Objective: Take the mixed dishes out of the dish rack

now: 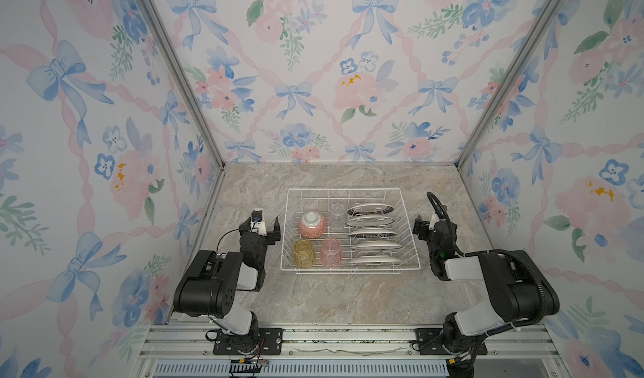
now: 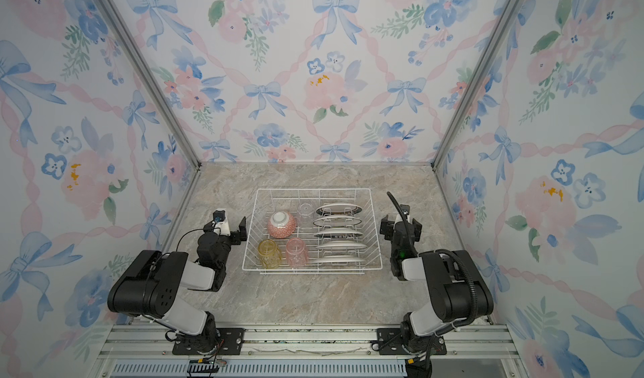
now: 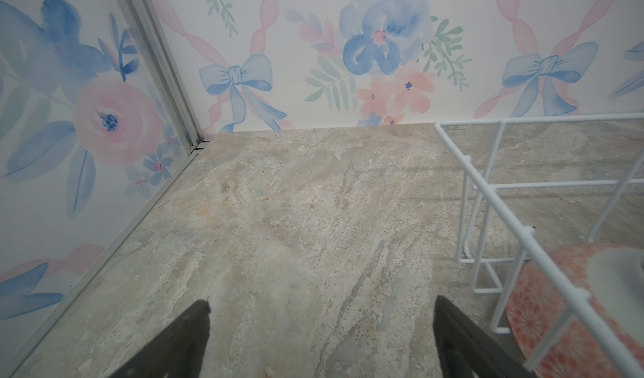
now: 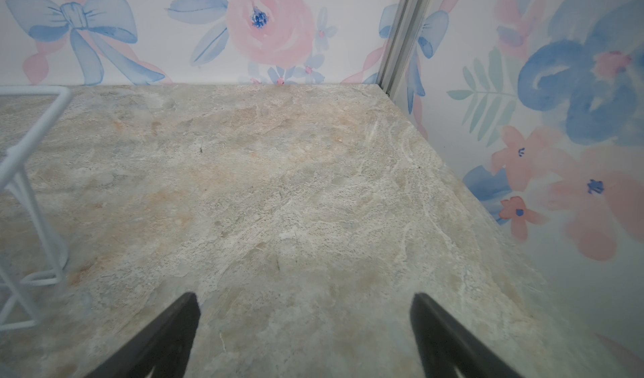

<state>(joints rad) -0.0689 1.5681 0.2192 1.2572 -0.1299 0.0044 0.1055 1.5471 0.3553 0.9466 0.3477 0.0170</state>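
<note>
dish rack [image 1: 313, 189], 5 plates [image 1: 371, 233], bowl [image 1: 312, 225], 3 tumblers [image 1: 330, 252]

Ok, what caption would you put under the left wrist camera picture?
Open left hand over the marble counter, beside the white dish rack holding a pink-red bowl.

dish rack [image 1: 345, 189] white wire; bowl [image 1: 312, 224] pink-red with a fine pale floral repeat, plain white foot; yellow tumbler [image 1: 304, 253], pink tumbler [image 1: 330, 252], clear tumbler [image 1: 337, 212], all see-through; 5 plates [image 1: 372, 233] white, dark bands on the rims of the far ones; tabletop [image 1: 331, 296] grey-beige marble veining with tan patches; walls [image 1: 313, 80] white paper with pink ribbon lattice, blue bows, pink and blue flowers, green leaves; arms [image 1: 205, 285] black with pale grey-white covers
</note>
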